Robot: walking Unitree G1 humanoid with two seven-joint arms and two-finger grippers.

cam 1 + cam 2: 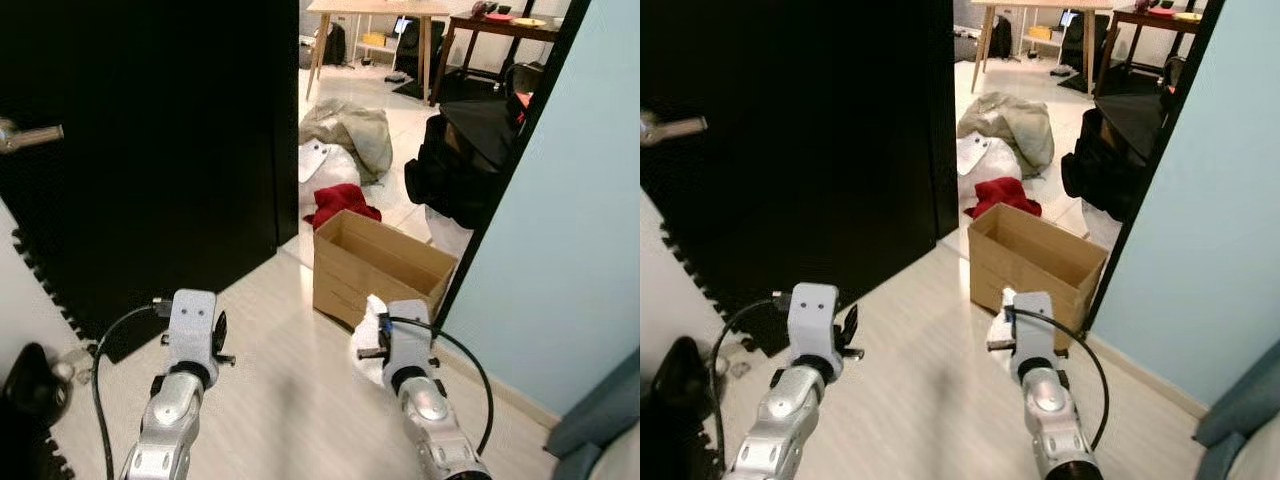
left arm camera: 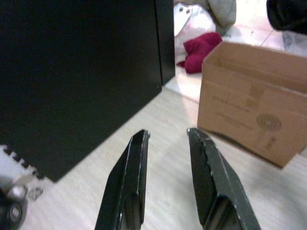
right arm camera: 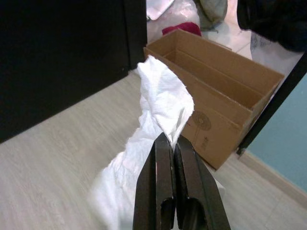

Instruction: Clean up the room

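Clamped together on a white cloth [image 3: 160, 108], the jaws of the right gripper [image 3: 171, 143] pinch its crumpled upper part while the rest of the fabric hangs loose below and around the fingers. From the head camera the cloth shows as a pale bunch at the tip of that arm, low at about 5 o'clock in the scene. Ahead of the right gripper, toward 1 o'clock, stands an open cardboard box [image 1: 375, 265] on the pale wood floor [image 1: 270, 400], near the cloth but not yet under it; its inside looks empty as far as can be seen. The left gripper [image 2: 165, 139] holds nothing, its two black fingers set moderately apart and aimed at the floor beside the black door [image 1: 150, 150], which fills the 10 o'clock side.

As a judgement, the tidying is at an early stage: one item is picked up and seems bound for the box, though it has not been dropped in. Plenty remains beyond the doorway at 12 o'clock: a red garment [image 1: 342, 203] lies on the tiles just behind the box, a white bag [image 1: 325, 165] and a grey-green heap of fabric [image 1: 352, 135] sit further back, and a black bag [image 1: 460, 155] rests at about 2 o'clock behind the black door frame. Some dark objects sit at 8 o'clock, too indistinct to name
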